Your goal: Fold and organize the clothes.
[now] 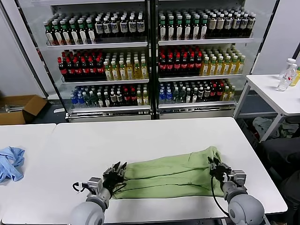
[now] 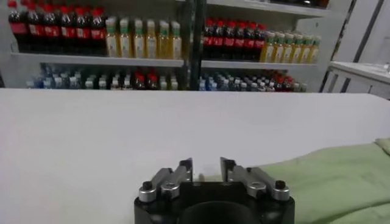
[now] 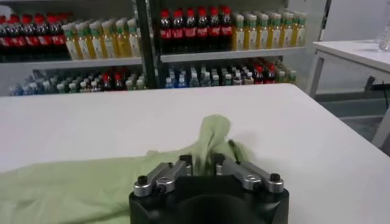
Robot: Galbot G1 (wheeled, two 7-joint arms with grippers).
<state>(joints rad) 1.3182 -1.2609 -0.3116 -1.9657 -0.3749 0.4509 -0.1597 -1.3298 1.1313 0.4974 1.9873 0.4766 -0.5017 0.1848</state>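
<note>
Surface: white table (image 1: pixel 140 140), a second white table (image 1: pixel 18 136) butted against its left side.
Shirt: green polo shirt (image 1: pixel 173 176), folded into a long band near the table's front edge.
Left gripper (image 1: pixel 115 172): at the shirt's left end, fingers parted, gripping nothing.
Right gripper (image 1: pixel 218 168): at the shirt's right end, fingers letting go of a raised fold.
Room: bottle coolers (image 1: pixel 150 56) behind the table; blue cloth (image 1: pixel 10 161) left of the shirt; cardboard box (image 1: pixel 18 108) on the floor.

From the head we look down; our wrist cameras look low across the shared table (image 1: pixel 140 136) toward the shelves (image 1: pixel 150 56).
</note>
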